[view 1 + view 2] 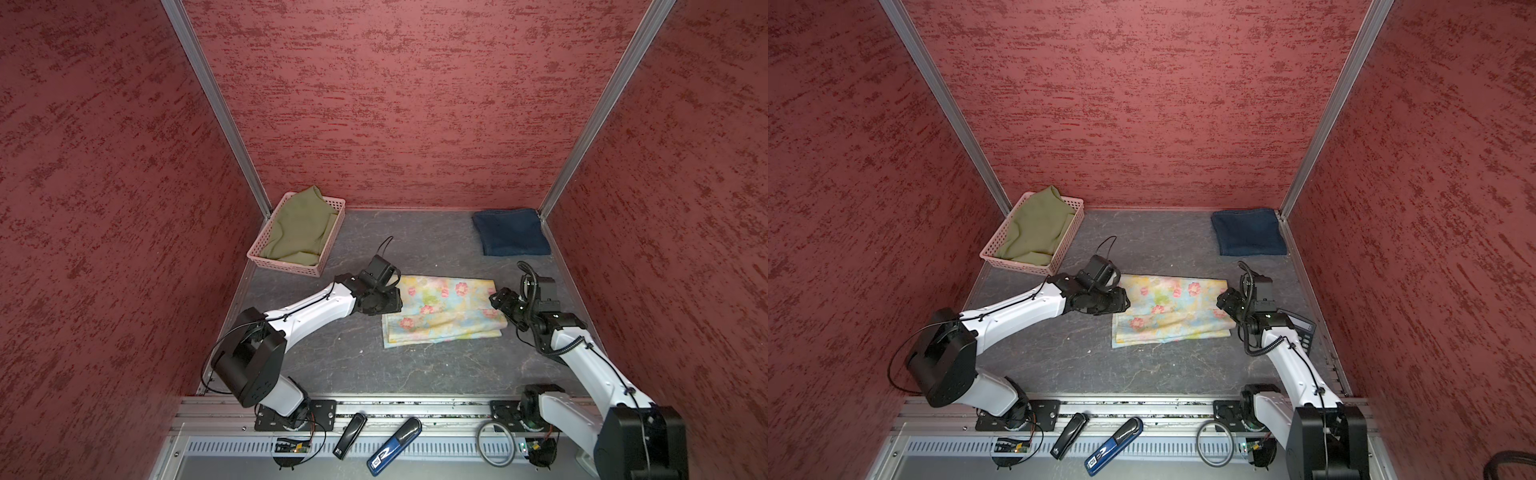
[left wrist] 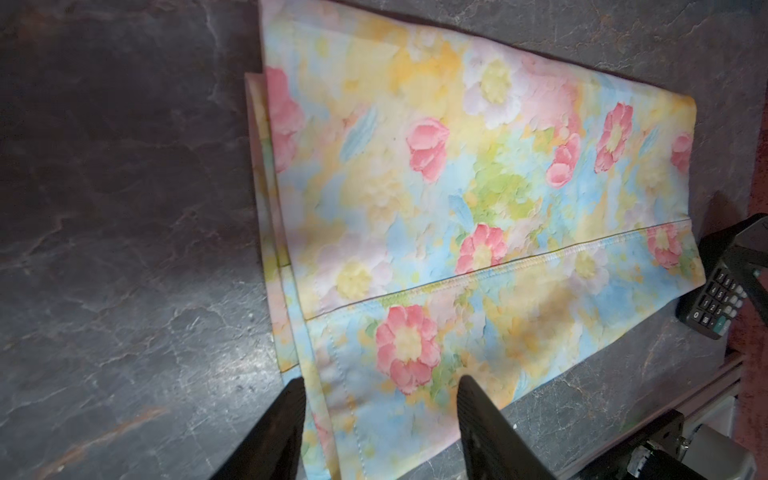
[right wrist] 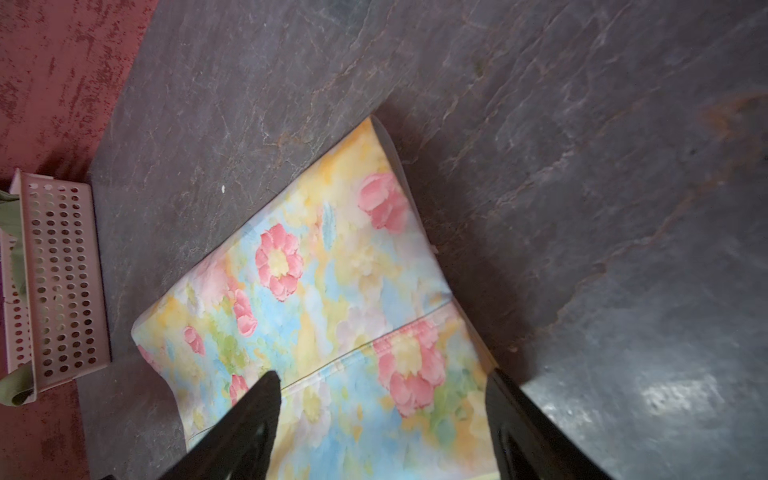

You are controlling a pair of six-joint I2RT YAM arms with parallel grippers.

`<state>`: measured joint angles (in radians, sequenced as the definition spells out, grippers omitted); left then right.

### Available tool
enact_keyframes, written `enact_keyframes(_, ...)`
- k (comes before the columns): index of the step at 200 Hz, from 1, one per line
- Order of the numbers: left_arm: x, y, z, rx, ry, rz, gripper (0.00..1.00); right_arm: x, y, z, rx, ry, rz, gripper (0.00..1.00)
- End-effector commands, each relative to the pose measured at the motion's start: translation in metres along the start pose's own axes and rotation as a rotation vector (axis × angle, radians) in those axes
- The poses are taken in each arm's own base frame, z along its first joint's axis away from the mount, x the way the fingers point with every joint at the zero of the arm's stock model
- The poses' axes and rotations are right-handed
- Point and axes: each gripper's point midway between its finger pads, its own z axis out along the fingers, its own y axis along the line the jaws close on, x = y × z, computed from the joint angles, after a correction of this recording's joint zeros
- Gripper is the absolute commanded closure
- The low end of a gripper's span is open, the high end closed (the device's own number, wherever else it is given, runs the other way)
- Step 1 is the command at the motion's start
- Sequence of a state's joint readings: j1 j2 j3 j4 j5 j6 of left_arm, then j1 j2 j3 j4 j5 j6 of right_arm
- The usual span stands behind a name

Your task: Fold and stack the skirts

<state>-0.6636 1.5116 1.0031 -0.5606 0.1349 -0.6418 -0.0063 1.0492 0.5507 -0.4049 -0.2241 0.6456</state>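
The floral skirt (image 1: 442, 309) is lying flat near the middle of the bench (image 1: 374, 365), already doubled over on itself. A stitched hem line (image 2: 498, 270) is running across its upper layer, and stacked layer edges are showing along the end nearest the left arm. The cloth is looking thin, light and limp. It is likely to sag and slide rather than hold a crease, so a single-point lift is likely to spill the layers apart. The recommended hold is at the two short ends, pinching all layers together close to the corners.

The left end effector (image 2: 382, 382) is hovering at the skirt's left end with its fingers (image 2: 286, 419) spread. A corner of the skirt is lying between and below them, and nothing is pinched. The right end effector (image 3: 382, 378) is poised over the opposite end, also spread wide and gripping nothing. Whether any fingertip is touching the fabric cannot be told.

The denim skirt (image 1: 513, 232) is resting as a folded rectangle in the far right corner of the bench, well apart from the floral one. Being thicker, it is looking like a firm base for a stack. The olive green skirt (image 1: 301, 230) is lying crumpled in the pink perforated basket (image 1: 286, 264) at the far left corner, not yet folded. A calculator (image 2: 715, 291) is sitting near the skirt's right end, beside the right arm.
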Motion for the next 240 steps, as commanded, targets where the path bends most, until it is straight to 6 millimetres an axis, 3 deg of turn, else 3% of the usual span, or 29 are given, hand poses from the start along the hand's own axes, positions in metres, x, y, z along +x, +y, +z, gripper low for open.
enact_keyframes(1, 0.002, 0.008, 0.003, 0.015, 0.019, -0.059, 0.41, -0.01, 0.011, 0.002, -0.04, -0.005, -0.039, 0.22)
enact_keyframes(28, 0.009, 0.019, 0.015, 0.015, 0.057, -0.089, 0.4, -0.008, 0.01, 0.008, -0.042, 0.012, -0.046, 0.22)
enact_keyframes(71, 0.009, 0.033, 0.035, 0.14, 0.05, -0.224, 0.25, -0.008, 0.017, 0.01, -0.084, 0.019, -0.063, 0.19)
enact_keyframes(125, 0.006, 0.038, 0.067, 0.166, 0.039, -0.274, 0.27, -0.017, 0.026, 0.001, -0.104, -0.027, -0.107, 0.19)
enact_keyframes(162, 0.021, 0.047, 0.097, 0.143, 0.096, -0.28, 0.41, -0.021, 0.031, -0.003, -0.117, -0.041, -0.125, 0.19)
enact_keyframes(182, 0.03, 0.053, 0.111, 0.123, 0.112, -0.272, 0.6, -0.023, 0.034, -0.005, -0.131, -0.049, -0.13, 0.19)
enact_keyframes(207, 0.027, 0.056, 0.12, 0.134, 0.097, -0.265, 1.0, -0.024, 0.037, -0.008, -0.138, -0.054, -0.149, 0.19)
enact_keyframes(240, -0.004, 0.043, 0.107, 0.172, 0.021, -0.24, 1.0, -0.025, 0.038, -0.007, -0.13, -0.052, -0.177, 0.18)
